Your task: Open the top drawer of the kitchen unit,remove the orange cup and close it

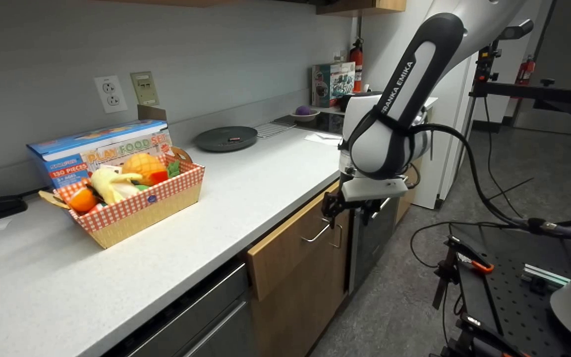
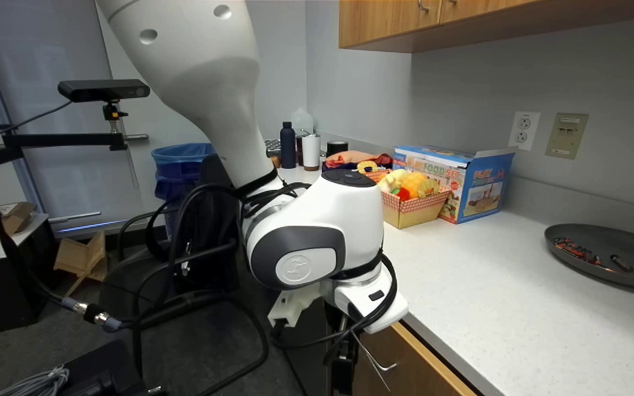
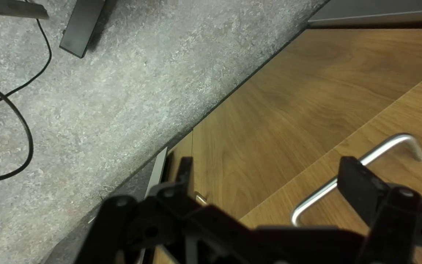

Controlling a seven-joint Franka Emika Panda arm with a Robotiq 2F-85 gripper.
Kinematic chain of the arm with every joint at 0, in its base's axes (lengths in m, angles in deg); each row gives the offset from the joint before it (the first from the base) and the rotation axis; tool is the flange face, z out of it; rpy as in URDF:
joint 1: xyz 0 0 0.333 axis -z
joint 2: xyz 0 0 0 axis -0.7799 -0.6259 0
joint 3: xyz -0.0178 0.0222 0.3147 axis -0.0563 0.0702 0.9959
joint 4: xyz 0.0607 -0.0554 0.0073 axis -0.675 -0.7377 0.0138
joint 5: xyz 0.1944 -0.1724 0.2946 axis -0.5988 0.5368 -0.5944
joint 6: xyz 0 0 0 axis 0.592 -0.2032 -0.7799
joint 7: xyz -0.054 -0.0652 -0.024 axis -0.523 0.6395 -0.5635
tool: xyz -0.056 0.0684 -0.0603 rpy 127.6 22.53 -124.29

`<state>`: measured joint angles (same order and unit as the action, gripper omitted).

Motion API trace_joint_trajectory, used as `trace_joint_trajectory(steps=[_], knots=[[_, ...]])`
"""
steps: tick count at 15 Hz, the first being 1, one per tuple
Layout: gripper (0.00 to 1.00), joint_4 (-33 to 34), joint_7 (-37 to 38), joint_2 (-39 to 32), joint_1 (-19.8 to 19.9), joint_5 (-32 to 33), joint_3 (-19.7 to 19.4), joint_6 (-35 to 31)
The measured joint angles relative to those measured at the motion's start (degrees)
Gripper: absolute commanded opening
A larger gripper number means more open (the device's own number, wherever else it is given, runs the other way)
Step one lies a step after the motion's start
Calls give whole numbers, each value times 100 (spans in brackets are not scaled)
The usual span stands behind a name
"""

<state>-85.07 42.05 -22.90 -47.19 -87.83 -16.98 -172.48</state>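
Note:
The top drawer (image 1: pixel 290 243) is a wooden front under the counter. It stands slightly out from the unit, with its top edge showing in both exterior views (image 2: pixel 432 360). Its metal bar handle (image 1: pixel 317 235) also shows in the wrist view (image 3: pixel 315 198). My gripper (image 1: pixel 349 221) is beside the drawer front, near the handle's far end. In the wrist view the gripper (image 3: pixel 267 161) is open with nothing between its fingers. One finger overlaps the handle; whether it touches cannot be told. The orange cup is out of view, and the drawer's inside is hidden.
A basket of play food (image 1: pixel 142 208) and a play food box (image 1: pixel 102 148) stand on the counter (image 1: pixel 246 193). A dark pan (image 1: pixel 226 139) lies behind. A cabinet door (image 3: pixel 262 128) is below the drawer. Cables hang along the arm.

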Motion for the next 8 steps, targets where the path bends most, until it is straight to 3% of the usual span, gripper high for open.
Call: trace_joint_trajectory(steps=[8], knots=[[100, -153, -8, -184, 130, -823, 313, -946]])
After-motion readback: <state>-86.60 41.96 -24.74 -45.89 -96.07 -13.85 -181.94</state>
